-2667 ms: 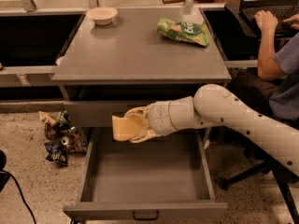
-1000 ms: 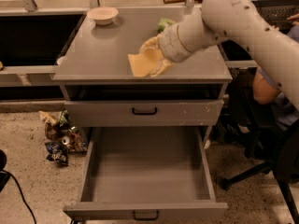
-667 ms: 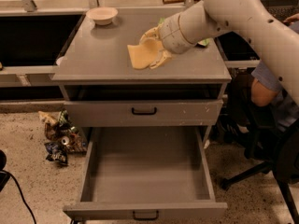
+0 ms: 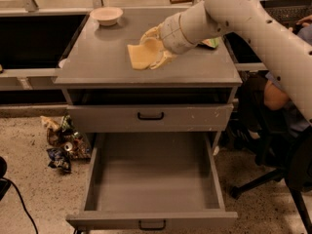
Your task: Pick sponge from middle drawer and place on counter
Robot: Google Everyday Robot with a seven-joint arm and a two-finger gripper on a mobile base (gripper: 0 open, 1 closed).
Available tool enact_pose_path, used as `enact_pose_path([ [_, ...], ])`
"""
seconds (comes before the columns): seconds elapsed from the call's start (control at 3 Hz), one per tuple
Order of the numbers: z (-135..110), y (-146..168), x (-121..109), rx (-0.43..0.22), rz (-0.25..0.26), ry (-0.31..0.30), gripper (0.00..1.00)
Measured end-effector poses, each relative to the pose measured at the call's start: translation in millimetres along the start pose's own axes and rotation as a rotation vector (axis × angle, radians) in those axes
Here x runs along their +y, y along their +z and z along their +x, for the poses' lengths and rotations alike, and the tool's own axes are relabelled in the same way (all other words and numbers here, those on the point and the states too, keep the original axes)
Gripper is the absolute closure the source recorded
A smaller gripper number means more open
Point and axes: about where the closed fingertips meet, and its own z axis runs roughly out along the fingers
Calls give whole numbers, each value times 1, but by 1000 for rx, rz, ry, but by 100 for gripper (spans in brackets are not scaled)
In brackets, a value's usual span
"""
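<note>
The pale yellow sponge (image 4: 138,56) hangs floppy from my gripper (image 4: 152,48), which is shut on it just above the middle of the grey counter (image 4: 102,57). The sponge's lower edge is close to the counter top; I cannot tell if it touches. The middle drawer (image 4: 152,179) is pulled wide open below, and its grey floor is bare. Its small black handle (image 4: 152,224) shows at the front edge.
A cream bowl (image 4: 107,15) stands at the counter's back left. A green snack bag (image 4: 212,43) lies behind my arm at the right. The upper drawer (image 4: 150,117) is shut. Crumpled wrappers (image 4: 61,143) lie on the floor at left. A seated person (image 4: 285,99) is at right.
My gripper lifted the sponge out of the open middle drawer up over the counter, then moved it a little toward the counter's middle and lower.
</note>
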Motion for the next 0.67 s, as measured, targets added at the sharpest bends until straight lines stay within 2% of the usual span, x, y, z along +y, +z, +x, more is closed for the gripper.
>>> enact_pose_path([
  [0.33,11,28,-29,-40,33,35,100],
  [0.67,24,52,-62,-70,56,97,100],
])
